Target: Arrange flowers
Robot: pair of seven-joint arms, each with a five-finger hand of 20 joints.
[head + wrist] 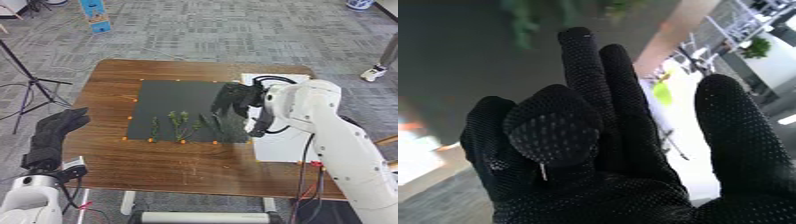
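From here, the right hand (233,98) looks loosely open and empty over the black mat's (169,95) right side; the left hand (55,128), open, waits beyond its left. Best pinch the leafy green sprigs (181,122), lying on it, low by their stems.

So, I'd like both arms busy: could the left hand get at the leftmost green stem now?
Probably yes: nothing tall seems to stand between the left hand and that stem on the dark mat, and the right hand is over the mat's right part.
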